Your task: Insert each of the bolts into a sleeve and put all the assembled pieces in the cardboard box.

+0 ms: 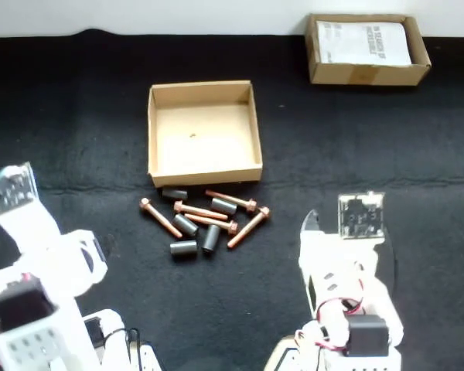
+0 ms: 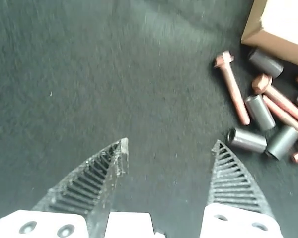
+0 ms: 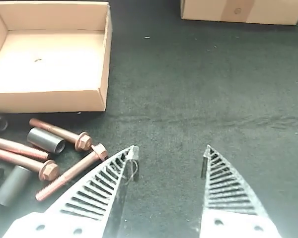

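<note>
Closest to me, the left end effector (image 2: 171,144) is hanging over the dark surface (image 1: 100,116) with its two ribbed fingers spread wide and nothing between them. One sleeve from the pile is lying near one fingertip without touching it. The right end effector (image 3: 170,148) is hovering in the same way, its fingers gaping wide and gripping nothing, and a copper bolt is lying just beside one of its tips. Between the two arms and a little farther out, the parts are lying loose in one heap. I am counting five copper-coloured bolts (image 1: 161,219) and five dark grey sleeves (image 1: 183,250), all on their sides, pointing different ways and mixed together, some touching. Every piece is sitting on the surface, just in front of the near wall of the cardboard box (image 1: 205,175). That box is standing open with its top facing up, directly behind the heap. Farthest away, toward the right arm's side, a second box (image 1: 367,74) is sitting at the back edge of the surface, holding a white printed sheet (image 1: 363,42).
</note>
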